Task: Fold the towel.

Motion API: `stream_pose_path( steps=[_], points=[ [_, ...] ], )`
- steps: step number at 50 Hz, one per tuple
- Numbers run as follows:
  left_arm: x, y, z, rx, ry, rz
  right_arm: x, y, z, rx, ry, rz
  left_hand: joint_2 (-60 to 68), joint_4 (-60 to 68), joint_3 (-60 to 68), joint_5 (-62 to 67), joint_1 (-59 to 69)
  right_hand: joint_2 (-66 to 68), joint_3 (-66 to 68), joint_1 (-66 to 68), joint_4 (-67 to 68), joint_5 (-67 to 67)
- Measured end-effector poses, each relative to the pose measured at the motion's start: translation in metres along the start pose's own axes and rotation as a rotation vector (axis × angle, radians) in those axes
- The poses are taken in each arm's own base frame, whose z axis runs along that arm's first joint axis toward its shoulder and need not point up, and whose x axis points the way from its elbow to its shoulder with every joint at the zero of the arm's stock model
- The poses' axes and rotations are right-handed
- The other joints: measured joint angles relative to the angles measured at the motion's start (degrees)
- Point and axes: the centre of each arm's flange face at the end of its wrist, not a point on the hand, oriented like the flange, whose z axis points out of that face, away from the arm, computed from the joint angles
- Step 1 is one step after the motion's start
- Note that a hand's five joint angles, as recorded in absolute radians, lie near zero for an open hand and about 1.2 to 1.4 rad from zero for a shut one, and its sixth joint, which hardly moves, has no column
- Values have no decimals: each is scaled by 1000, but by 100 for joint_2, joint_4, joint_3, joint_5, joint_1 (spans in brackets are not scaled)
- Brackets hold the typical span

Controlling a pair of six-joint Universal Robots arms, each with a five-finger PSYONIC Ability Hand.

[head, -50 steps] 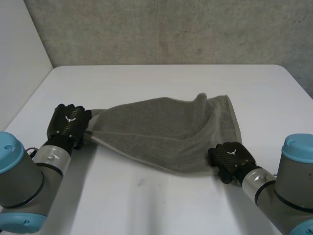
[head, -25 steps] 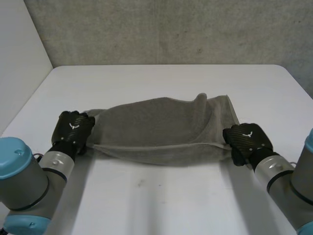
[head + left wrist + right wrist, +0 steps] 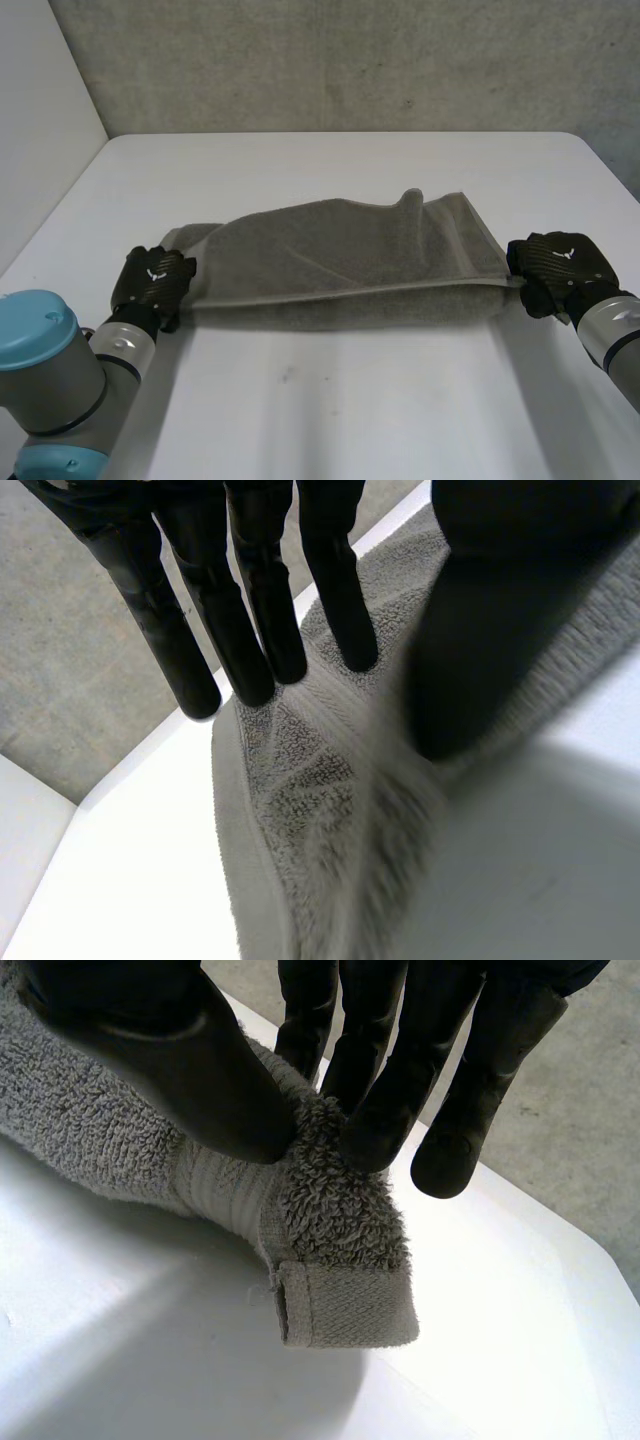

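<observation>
so we have the towel (image 3: 350, 265) stretched across the counter (image 3: 330, 400), left robot hand (image 3: 155, 280) and right robot hand (image 3: 560, 265) each pinching a near corner; we should carry both forward evenly to the far edge.

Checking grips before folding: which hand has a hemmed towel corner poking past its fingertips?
The right hand: a hemmed towel corner juts beyond its pinch. The left hand pinches flat towel along an edge.

White table (image 3: 330, 410); grey, seemingly concrete wall (image 3: 350, 60) behind; white panel (image 3: 40, 130) left.
</observation>
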Motion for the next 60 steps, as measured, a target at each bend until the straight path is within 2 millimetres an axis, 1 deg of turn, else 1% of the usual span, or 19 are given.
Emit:
stream_pose_path(
  steps=[3, 10, 15, 17, 19, 21, 26, 29, 31, 34, 39, 42, 46, 47, 51, 53, 56, 57, 60],
  points=[
    [-3, -3, -2, 5, -7, 0, 1, 0, -1, -7, 1, -1, 1065, 1063, 1062, 1032, 937, 0, 1, 0, 0, 0],
    [-15, -25, -15, 42, -29, 7, 4, -15, -12, -4, 0, -43, 1599, 1596, 1596, 1471, 1290, 0, 3, 0, 0, 0],
    [-35, -66, -34, 142, -74, 26, 13, -58, -33, 74, 18, -119, 1656, 1651, 1656, 1527, 1339, 0, 5, 0, 0, 0],
    [-50, -96, -49, 227, -113, 37, 18, -87, -48, 129, 26, -156, 1665, 1669, 1665, 1527, 1357, 0, 6, 0, 0, 0],
    [-58, -112, -58, 273, -133, 42, 21, -102, -56, 157, 27, -172, 1668, 1670, 1668, 1527, 1358, 0, 5, 0, 0, 0],
    [-71, -140, -76, 351, -162, 51, 26, -128, -70, 199, 29, -194, 1671, 1671, 1672, 1528, 1358, 0, 6, 0, 0, 4],
    [-85, -170, -99, 415, -167, 63, 38, -167, -92, 234, 42, -221, 1674, 1673, 1674, 1554, 1361, 0, 10, 0, 0, 17],
    [-85, -173, -102, 409, -149, 65, 43, -174, -94, 215, 48, -231, 1674, 1673, 1675, 1553, 1361, 0, 15, 0, 0, 17],
    [-84, -172, -100, 385, -119, 65, 50, -175, -90, 166, 46, -245, 1675, 1673, 1675, 1553, 1361, 0, 24, 0, 0, 17],
    [-79, -162, -89, 328, -74, 61, 56, -162, -75, 57, 18, -274, 1675, 1674, 1675, 1555, 1361, 0, 24, 0, 0, 17],
    [-66, -130, -53, 171, 17, 54, 57, -129, -41, -125, -53, -354, 1676, 1674, 1675, 1554, 1397, 0, 24, 0, 0, 18],
    [-60, -115, -31, 95, 57, 69, 55, -119, -23, -183, -68, -400, 1676, 1674, 1676, 1567, 1417, 0, 24, 0, 0, 18],
    [-56, -109, -5, 61, 82, 113, 51, -124, -2, -179, -47, -449, 1677, 1675, 1677, 1597, 1475, 0, 24, 0, 0, 18],
    [-55, -113, 5, 69, 83, 136, 50, -133, 9, -141, -18, -470, 1677, 1675, 1678, 1608, 1475, 0, 24, 0, 0, 18],
    [-65, -146, 31, 184, 35, 181, 52, -173, 33, 38, 92, -490, 1678, 1675, 1679, 1609, 1491, 0, 24, -1, 0, 31],
    [-79, -181, 41, 309, -32, 189, 59, -209, 42, 220, 194, -472, 1678, 1676, 1679, 1609, 1496, 0, 24, -1, 0, 39],
    [-99, -226, 45, 478, -126, 170, 69, -248, 44, 423, 294, -432, 1679, 1677, 1680, 1609, 1497, 1, 24, -1, 0, 44],
    [-111, -250, 43, 578, -182, 147, 73, -265, 41, 521, 339, -409, 1679, 1677, 1680, 1609, 1497, 1, 24, -1, 0, 48],
    [-135, -291, 34, 762, -285, 71, 83, -297, 32, 710, 412, -357, 1680, 1677, 1680, 1609, 1497, 1, 24, -1, 0, 90]
  ],
)
